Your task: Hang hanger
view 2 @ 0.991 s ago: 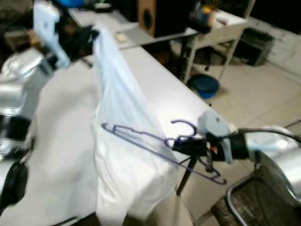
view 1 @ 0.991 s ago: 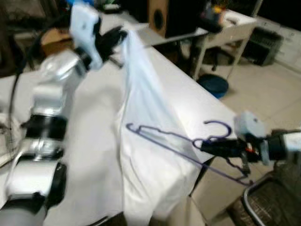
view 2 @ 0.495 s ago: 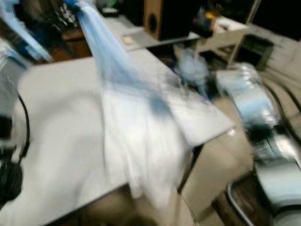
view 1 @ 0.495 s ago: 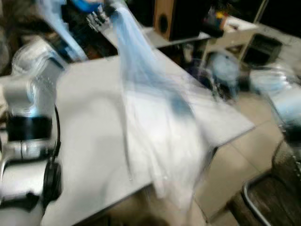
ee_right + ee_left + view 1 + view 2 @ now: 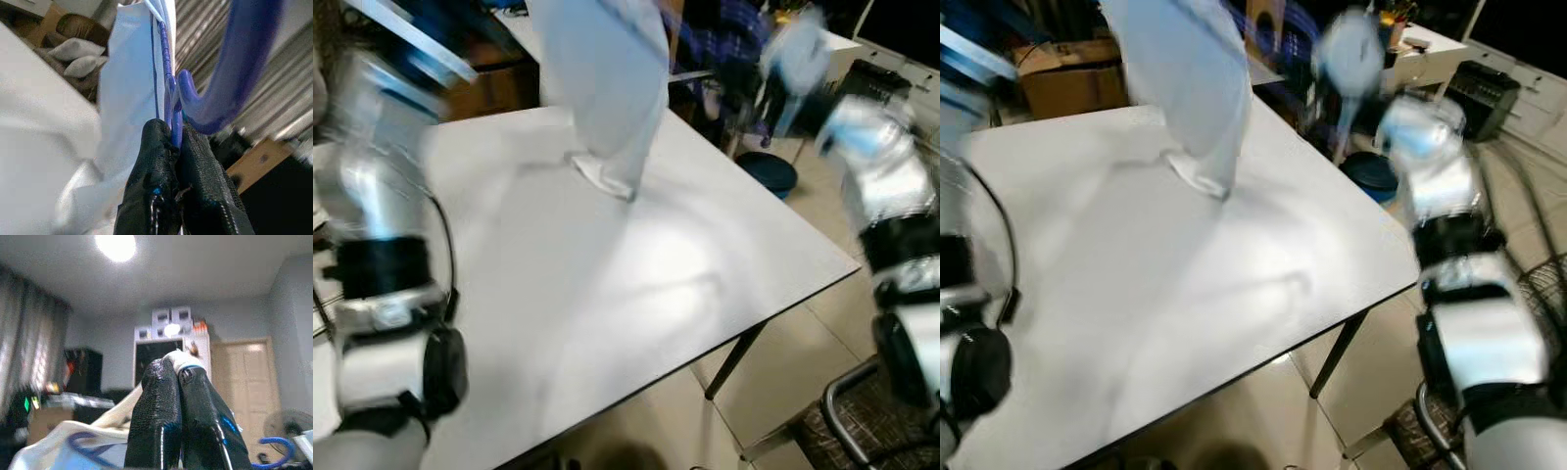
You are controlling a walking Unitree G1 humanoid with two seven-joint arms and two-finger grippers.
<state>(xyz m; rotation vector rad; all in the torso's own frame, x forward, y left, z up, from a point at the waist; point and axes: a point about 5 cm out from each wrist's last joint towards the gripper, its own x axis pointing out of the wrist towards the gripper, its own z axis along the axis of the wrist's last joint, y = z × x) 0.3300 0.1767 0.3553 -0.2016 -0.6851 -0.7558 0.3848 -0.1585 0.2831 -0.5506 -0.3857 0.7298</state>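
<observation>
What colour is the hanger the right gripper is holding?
Blue-purple; the hanger shows best in the right wrist view, pinched in the right gripper.

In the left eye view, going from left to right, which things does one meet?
Left arm → white garment hanging above the white table → blue bin on the floor → right arm.

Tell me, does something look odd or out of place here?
Nothing stands out. The white garment hangs above the table, the left gripper pinches its cloth, and the right gripper grips the blue hanger.
</observation>
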